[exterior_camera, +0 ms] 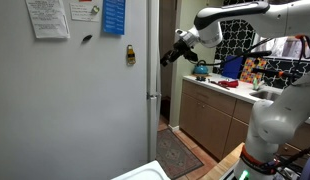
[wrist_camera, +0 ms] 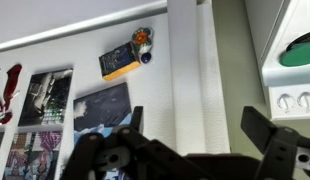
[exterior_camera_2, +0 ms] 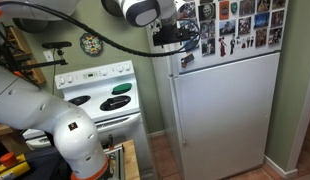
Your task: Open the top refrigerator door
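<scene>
The top refrigerator door (exterior_camera: 153,45) shows edge-on as a narrow pale strip to the right of the broad grey fridge side (exterior_camera: 85,100), which bears papers and a yellow magnet (exterior_camera: 130,55). My gripper (exterior_camera: 166,57) hovers just right of that strip at magnet height, close to it; I cannot tell if it touches. In the wrist view the open, empty fingers (wrist_camera: 195,115) straddle a pale vertical strip (wrist_camera: 190,50). Photos and a dark magnet (wrist_camera: 120,63) with a yellow-orange edge lie left of it. In an exterior view the gripper (exterior_camera_2: 188,42) is at the fridge's upper left edge.
The lower fridge door (exterior_camera: 153,135) sits under the top one. A counter with a sink and clutter (exterior_camera: 220,95) stands beyond the gripper, with a rug (exterior_camera: 177,152) on the floor. A white stove (exterior_camera_2: 100,95) stands beside the fridge against the green wall.
</scene>
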